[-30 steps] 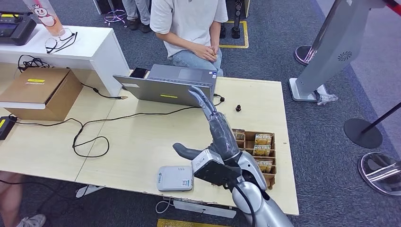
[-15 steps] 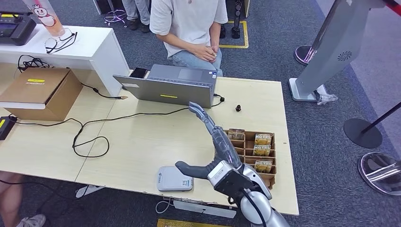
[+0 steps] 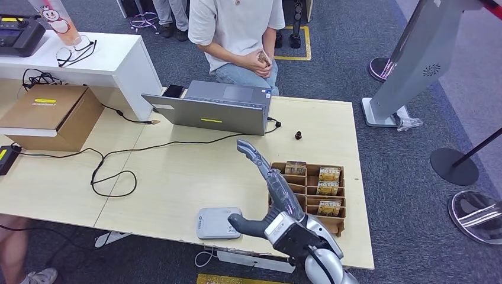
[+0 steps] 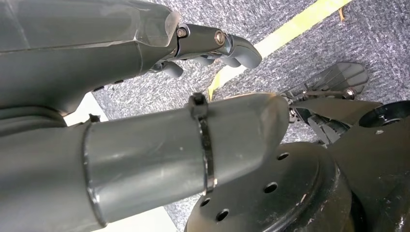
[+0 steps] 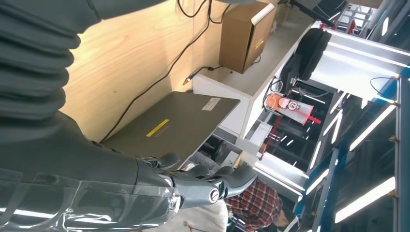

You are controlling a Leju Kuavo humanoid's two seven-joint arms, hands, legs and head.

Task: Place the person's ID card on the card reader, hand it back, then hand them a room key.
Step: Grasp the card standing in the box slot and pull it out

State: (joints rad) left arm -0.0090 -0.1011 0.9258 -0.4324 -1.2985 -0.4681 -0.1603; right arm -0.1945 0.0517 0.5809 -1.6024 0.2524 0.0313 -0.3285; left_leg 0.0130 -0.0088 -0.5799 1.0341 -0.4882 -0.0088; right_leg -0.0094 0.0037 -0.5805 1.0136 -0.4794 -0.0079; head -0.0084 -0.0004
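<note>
The card reader (image 3: 219,223) lies flat near the table's front edge, just left of the right hand (image 3: 274,192), whose thumb reaches out above its right corner; whether they touch cannot be told. No ID card shows on it. The right hand is spread and holds nothing, its fingers (image 3: 253,155) stretched forward over the table (image 3: 177,177) toward the laptop (image 3: 212,107). Just right of that hand sits a brown tray (image 3: 340,220) of compartments with room keys (image 3: 329,174) standing in them. Beyond the fingers, behind the laptop, a person (image 3: 237,29) sits with hands clasped in the lap. A black cable (image 3: 112,171) loops across the table well left of the hand. The left hand (image 4: 212,43) hangs over grey carpet, fingers spread open, with nothing in them.
</note>
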